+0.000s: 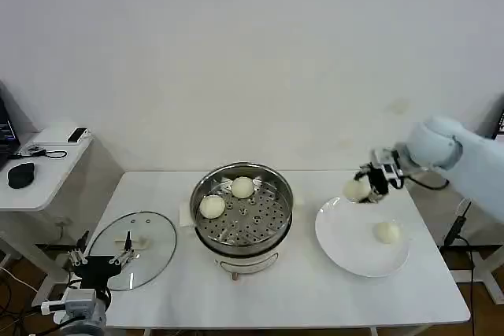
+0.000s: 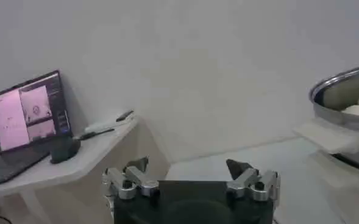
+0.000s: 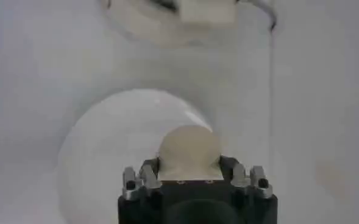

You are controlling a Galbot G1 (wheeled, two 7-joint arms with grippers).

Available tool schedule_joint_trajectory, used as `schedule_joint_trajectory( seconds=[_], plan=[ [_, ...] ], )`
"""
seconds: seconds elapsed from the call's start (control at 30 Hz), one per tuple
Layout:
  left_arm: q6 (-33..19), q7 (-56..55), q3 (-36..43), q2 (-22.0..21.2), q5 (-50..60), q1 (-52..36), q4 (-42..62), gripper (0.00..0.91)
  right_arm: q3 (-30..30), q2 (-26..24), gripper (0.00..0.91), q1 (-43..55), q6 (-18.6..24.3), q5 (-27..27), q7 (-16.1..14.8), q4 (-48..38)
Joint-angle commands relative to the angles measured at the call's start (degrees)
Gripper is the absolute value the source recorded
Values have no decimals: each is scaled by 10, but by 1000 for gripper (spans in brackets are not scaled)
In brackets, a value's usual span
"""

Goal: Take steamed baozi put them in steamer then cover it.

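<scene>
Left gripper [image 1: 100, 256] idling with fingers apart beside the glass lid [image 1: 132, 248], left of the steamer [image 1: 242, 208] holding two buns [image 1: 212, 206], right gripper [image 1: 365, 182] clamping a third bun [image 1: 355, 190] over the plate [image 1: 351, 245] right of the steamer, fourth bun [image 1: 387, 232] lying there.

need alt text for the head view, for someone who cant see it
The right end effector holds a baozi above the far edge of a white plate where one more bun lies. Mid-table, the open steamer holds two buns; its glass lid lies left, by the open left end effector.
</scene>
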Motion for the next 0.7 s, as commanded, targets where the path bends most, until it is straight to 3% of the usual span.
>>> schedule_joint_trajectory(
  seconds=[0.03, 0.4, 0.6, 0.7],
  plan=[
    [1, 0, -8, 1, -5, 1, -1, 907, -79, 108, 665, 125, -5, 52, 1, 0],
    [2, -1, -25, 3, -13, 4, -4, 907, -69, 278, 665, 87, 22, 71, 1, -66],
    [2, -1, -35, 1, -18, 6, -8, 907, -78, 332, 665, 46, 42, 45, -7, -84],
    [2, -1, -39, 1, -18, 9, -9, 907, -89, 351, 665, 27, 72, 27, -16, -87]
  ],
)
